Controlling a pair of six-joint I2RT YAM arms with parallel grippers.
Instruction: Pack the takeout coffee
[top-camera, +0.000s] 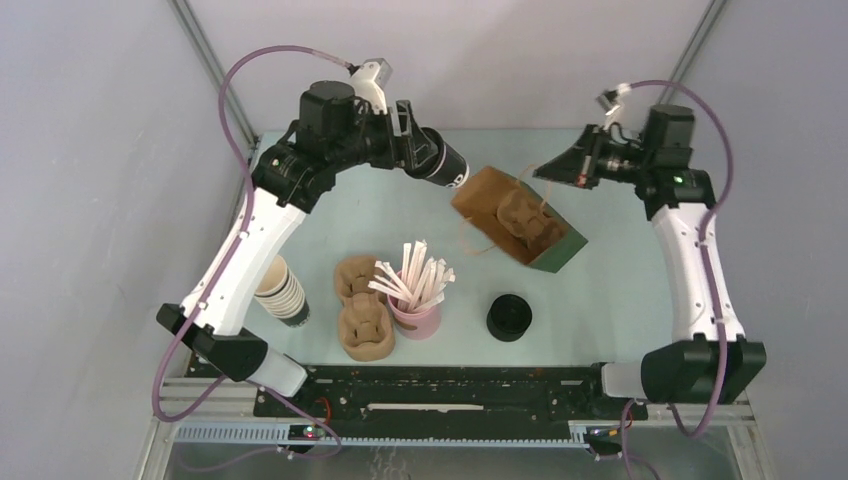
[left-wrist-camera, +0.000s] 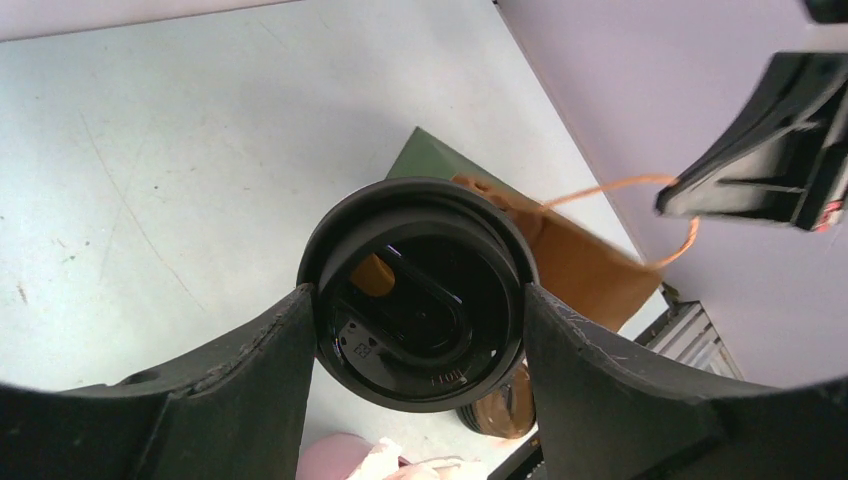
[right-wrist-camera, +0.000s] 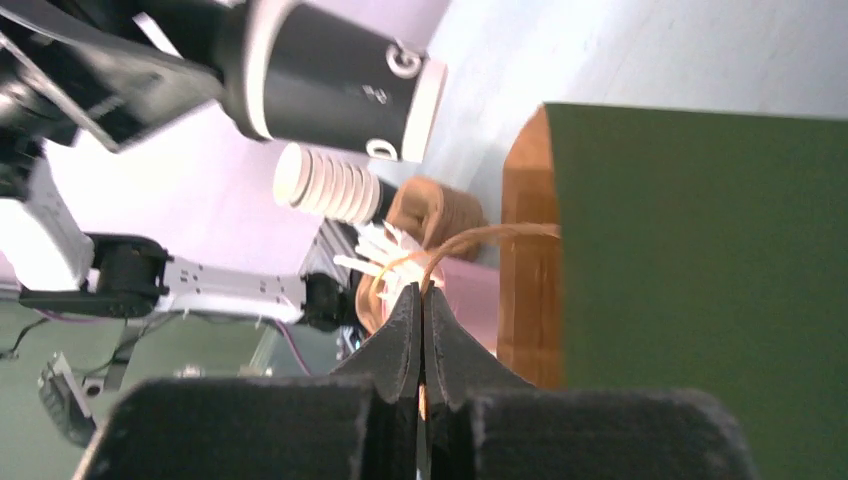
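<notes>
Left gripper (left-wrist-camera: 420, 300) stands wide around the cup (top-camera: 447, 167), gripping its body just under the lid (left-wrist-camera: 400, 330) and carrying it in the air over the far side of the table (top-camera: 620, 300). From where I stand the cup lies almost level, its base pointing right and a little down toward the bag (top-camera: 490, 195), which sits just beside it without touching. Right gripper (top-camera: 540, 172) is pinched tight on the bag's handle (right-wrist-camera: 470, 238), on the far side of the bag from the cup. A carrier (top-camera: 528, 222) shows inside. I reckon the cup can go base first, as it lies, rightward into that opening, and the left arm is the one placed for it.
</notes>
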